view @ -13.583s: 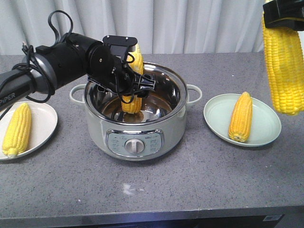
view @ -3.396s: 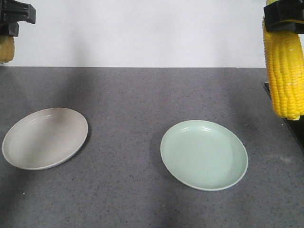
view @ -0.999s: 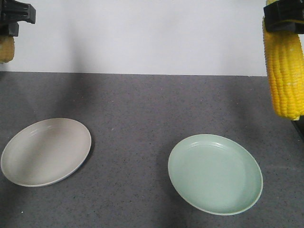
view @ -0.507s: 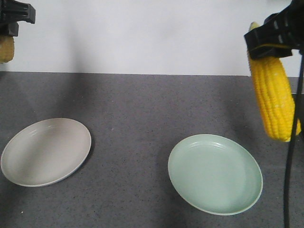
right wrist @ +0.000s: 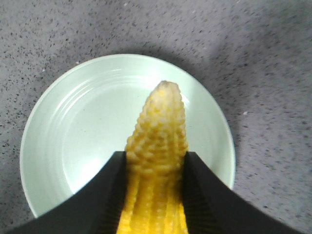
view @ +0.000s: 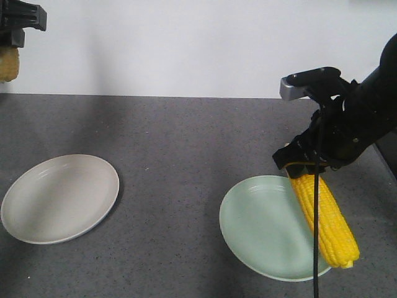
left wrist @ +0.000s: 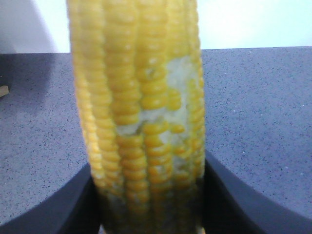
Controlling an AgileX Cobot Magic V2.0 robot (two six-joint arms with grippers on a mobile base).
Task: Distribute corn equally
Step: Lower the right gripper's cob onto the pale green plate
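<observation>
The right gripper [view: 305, 166] is clamping a corn cob [view: 325, 220] above the green plate [view: 260, 230], lower right; the left gripper [view: 13, 25], upper left, is gripping another cob [left wrist: 141, 122].

A dark grey speckled tabletop [view: 186, 143] fills the lower part of the front view, its surface matte with fine pale flecks. Behind its far edge stands a plain white wall [view: 186, 43], evenly lit and unmarked apart from soft vertical shadows near its left side. Broad, blurred shadows also lie across the left part of the tabletop. The light is diffuse and soft.
</observation>
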